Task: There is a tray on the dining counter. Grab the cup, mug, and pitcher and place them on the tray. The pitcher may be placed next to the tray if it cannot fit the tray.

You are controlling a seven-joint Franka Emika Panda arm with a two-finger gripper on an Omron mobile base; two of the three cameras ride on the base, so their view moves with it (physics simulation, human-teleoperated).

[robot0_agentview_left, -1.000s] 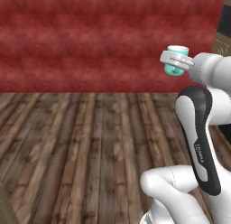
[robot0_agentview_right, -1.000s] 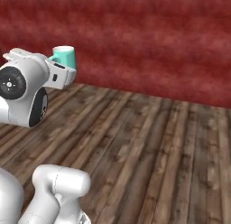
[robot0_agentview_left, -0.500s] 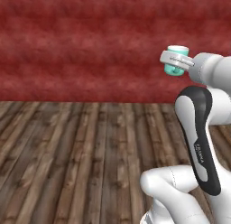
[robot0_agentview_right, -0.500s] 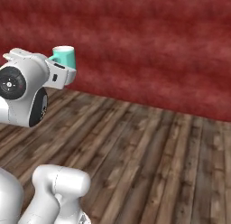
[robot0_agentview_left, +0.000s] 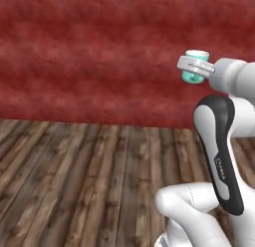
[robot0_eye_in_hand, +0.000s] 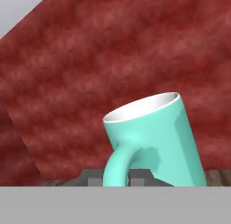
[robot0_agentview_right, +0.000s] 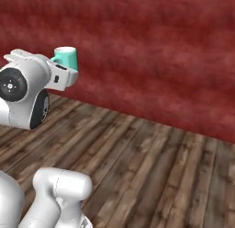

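The mug [robot0_agentview_left: 198,56] is teal with a pale inside and a side handle. It hangs upright in the air, high in front of the red wall. My gripper [robot0_agentview_left: 194,67] is shut on the mug, with the fingers pinching it at the handle side. From the right base the mug [robot0_agentview_right: 67,57] stands just past the white hand, and the gripper [robot0_agentview_right: 61,66] sits below its rim. In the hand view the mug [robot0_eye_in_hand: 155,135] looms close and tilted, its handle toward the gripper [robot0_eye_in_hand: 118,179]. The tray, dining counter, cup and pitcher are out of view.
A dark red wall [robot0_agentview_left: 89,57] spans the whole background. Brown wooden floor planks [robot0_agentview_left: 74,181] stretch from it toward the base. My own white arm rises at the lower right of the left base view and the lower left of the right base view.
The whole background has shifted: the base has moved, and the wall and floor slide across both base views. The arm holds the same pose with the mug in its grip.
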